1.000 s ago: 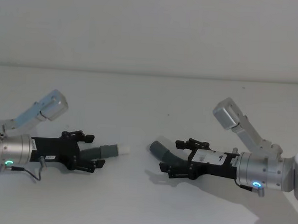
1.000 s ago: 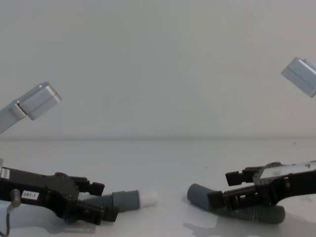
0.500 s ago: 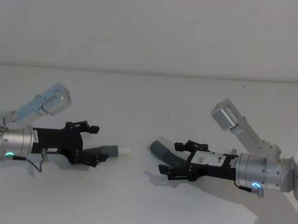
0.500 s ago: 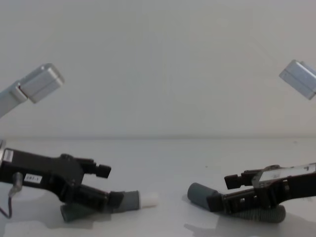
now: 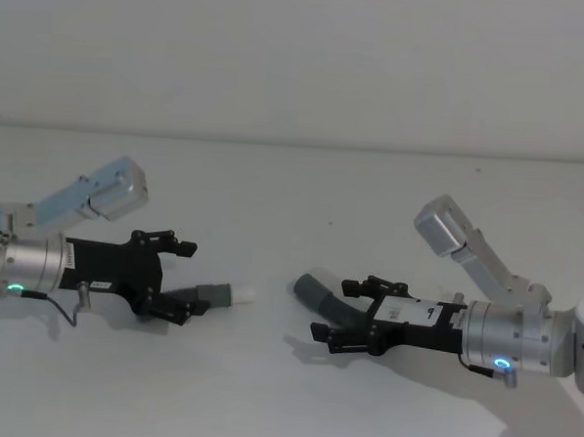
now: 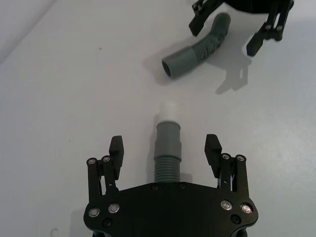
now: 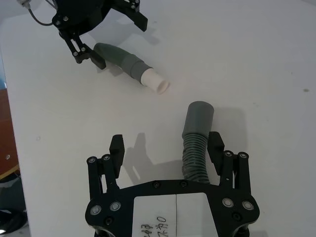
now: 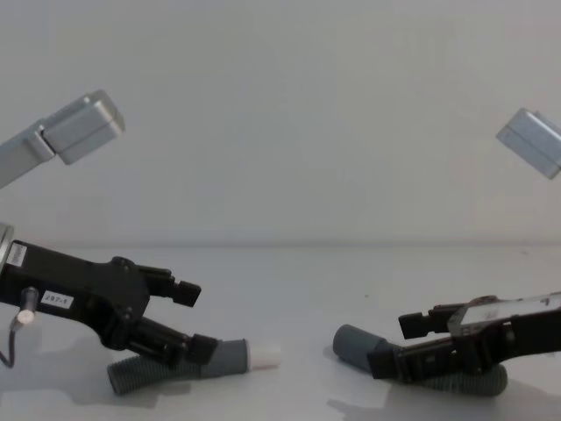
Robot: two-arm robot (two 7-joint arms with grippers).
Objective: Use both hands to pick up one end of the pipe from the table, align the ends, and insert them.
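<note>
Though the white label [image 8: 54, 300] is illegible, left hand [image 6: 165, 143] and right hand [image 7: 166, 140] gape open astride the pipe [image 8: 230, 355].

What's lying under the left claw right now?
The white-tipped hose piece lies on the table, between the open fingers of the left claw. The hose's rear end is covered by the claw's black body.

Bright even light, soft shadows (pale grey) — cast on the table [image 5: 263, 403]
</note>
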